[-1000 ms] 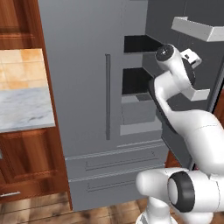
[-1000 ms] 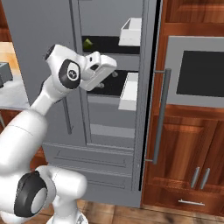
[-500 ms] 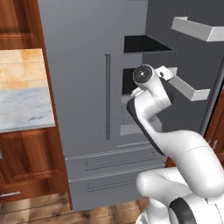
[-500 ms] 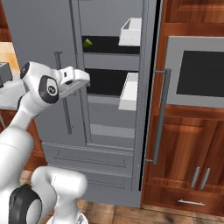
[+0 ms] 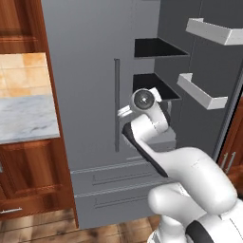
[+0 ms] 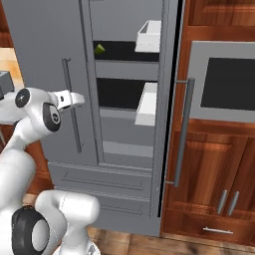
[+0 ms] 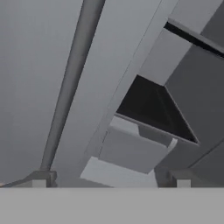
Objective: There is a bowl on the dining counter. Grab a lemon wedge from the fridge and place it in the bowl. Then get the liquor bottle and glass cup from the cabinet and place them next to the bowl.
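A small yellow-green lemon wedge (image 6: 99, 48) lies on the upper shelf of the fridge (image 6: 124, 64), whose right door stands open. My gripper (image 6: 79, 99) hangs lower and to the left of the opening, in front of the closed left door and close to its vertical handle (image 6: 74, 119). In the hand view the gripper (image 7: 109, 181) is open, its fingertips (image 7: 39, 179) wide apart with nothing between them, facing the handle (image 7: 70, 83) and the dark shelf opening. The bowl, liquor bottle and glass cup are out of view.
White door bins (image 5: 204, 90) jut from the open fridge door on the right. A built-in oven (image 6: 224, 79) and wooden cabinets (image 6: 209, 174) flank the fridge's right side. A marble counter (image 5: 23, 116) lies to the left. Fridge drawers (image 6: 99, 179) sit below.
The arm has swung left and down, from the open fridge compartment to the front of the closed left door. The jaws stayed open.
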Robot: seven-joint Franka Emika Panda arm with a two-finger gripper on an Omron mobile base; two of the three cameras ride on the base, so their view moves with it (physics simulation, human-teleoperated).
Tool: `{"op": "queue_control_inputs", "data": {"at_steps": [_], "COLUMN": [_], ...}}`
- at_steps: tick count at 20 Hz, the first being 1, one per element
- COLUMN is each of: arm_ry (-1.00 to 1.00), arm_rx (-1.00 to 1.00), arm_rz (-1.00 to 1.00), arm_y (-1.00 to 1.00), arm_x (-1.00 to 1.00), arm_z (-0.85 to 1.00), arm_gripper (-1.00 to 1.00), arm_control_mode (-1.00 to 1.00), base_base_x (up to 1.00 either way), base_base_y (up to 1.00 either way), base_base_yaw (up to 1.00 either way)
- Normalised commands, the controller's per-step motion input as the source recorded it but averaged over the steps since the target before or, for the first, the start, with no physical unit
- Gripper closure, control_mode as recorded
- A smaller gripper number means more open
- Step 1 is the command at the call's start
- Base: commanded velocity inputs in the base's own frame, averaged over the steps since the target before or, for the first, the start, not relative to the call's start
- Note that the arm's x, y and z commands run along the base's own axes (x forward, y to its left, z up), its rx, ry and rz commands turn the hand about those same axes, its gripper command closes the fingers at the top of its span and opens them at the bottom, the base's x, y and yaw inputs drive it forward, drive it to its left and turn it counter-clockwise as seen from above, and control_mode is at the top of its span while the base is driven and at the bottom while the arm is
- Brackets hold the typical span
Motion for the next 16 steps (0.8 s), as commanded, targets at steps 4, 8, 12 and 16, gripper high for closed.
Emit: {"op": "queue_control_inputs", "data": {"at_steps": [4,8,12,16], "arm_ry": [0.0,0.02,0.0,0.0], "arm_rx": [0.17,0.16,0.13,0.09], "arm_rz": [0.12,0.07,0.01,-0.02], "arm_y": [0.98,0.51,0.01,-0.01], "arm_x": [0.67,0.69,0.63,0.52], "arm_z": [-0.08,-0.01,-0.01,-0.01], "arm_gripper": [-1.0,-1.0,-1.0,-1.0], "arm_control_mode": [-1.0,-1.0,-1.0,-1.0], "base_base_x": [0.0,0.0,0.0,0.0], "base_base_y": [0.0,0.0,0.0,0.0], "base_base_yaw": [0.0,0.0,0.0,0.0]}}
